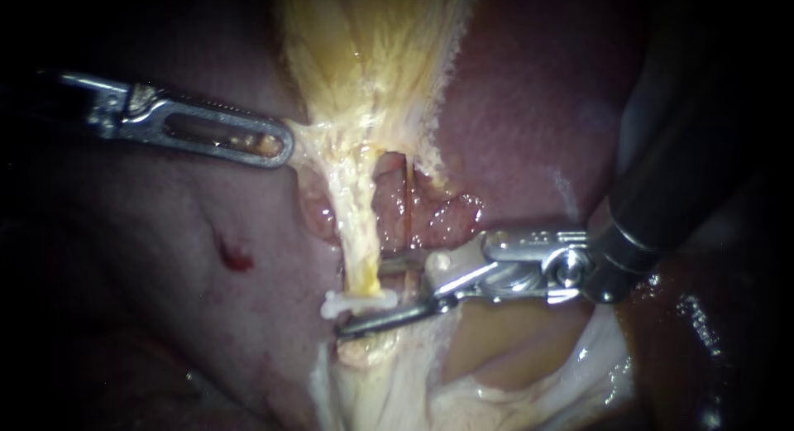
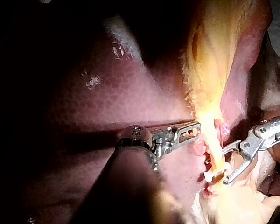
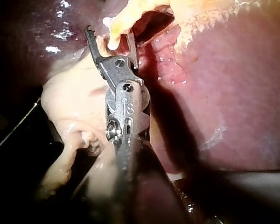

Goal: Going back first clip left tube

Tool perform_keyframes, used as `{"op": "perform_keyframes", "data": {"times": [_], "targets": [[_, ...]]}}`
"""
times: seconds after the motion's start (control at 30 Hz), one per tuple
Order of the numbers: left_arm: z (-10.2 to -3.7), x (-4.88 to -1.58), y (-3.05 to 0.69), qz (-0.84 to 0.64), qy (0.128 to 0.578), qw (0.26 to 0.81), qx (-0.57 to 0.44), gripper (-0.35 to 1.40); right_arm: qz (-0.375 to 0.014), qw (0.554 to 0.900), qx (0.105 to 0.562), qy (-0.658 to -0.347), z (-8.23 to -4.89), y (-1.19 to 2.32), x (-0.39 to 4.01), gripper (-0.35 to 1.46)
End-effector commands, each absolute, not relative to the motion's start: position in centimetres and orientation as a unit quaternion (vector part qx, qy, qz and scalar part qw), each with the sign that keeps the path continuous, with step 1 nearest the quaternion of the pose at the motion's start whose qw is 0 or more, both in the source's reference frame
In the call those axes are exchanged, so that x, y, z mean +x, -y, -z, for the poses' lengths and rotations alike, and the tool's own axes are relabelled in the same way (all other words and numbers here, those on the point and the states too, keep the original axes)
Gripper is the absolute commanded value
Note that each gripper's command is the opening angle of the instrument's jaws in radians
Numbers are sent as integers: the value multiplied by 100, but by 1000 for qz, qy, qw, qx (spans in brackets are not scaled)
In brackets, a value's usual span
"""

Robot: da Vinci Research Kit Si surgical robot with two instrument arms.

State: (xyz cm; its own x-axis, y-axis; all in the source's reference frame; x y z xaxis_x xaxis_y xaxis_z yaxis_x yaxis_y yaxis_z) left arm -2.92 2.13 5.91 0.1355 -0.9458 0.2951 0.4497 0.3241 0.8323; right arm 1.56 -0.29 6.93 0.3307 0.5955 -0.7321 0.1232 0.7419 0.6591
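The pale yellow left tube (image 1: 361, 232) runs down from the gallbladder (image 1: 372, 42). A white clip (image 1: 356, 300) sits across its lower end. My right instrument (image 1: 387, 303) comes in from the upper right with its jaws open. Its lower jaw lies just under the clip and its upper jaw stands apart from it. In the right wrist view the tube (image 3: 115, 28) lies between the open jaws of the right instrument (image 3: 108, 35). My left instrument (image 1: 281, 146) is shut on tissue at the gallbladder's neck and holds it to the left. The thin right tube (image 1: 408, 199) bears no clip.
Dark red liver (image 1: 529, 108) lies behind and to both sides. A small red spot (image 1: 234, 256) marks the liver at the lower left. Pale loose tissue (image 1: 496, 381) lies below the right instrument.
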Motion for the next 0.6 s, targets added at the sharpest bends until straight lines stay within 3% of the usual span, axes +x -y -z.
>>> {"op": "perform_keyframes", "data": {"times": [0.03,0.6], "targets": [[-590,-291,-213,502,424,694,293,-35,-156,750,318,-558,-690,27,147,50],[-589,-291,-213,502,424,694,292,-35,-128,765,252,-579,-639,-36,48,50]]}}
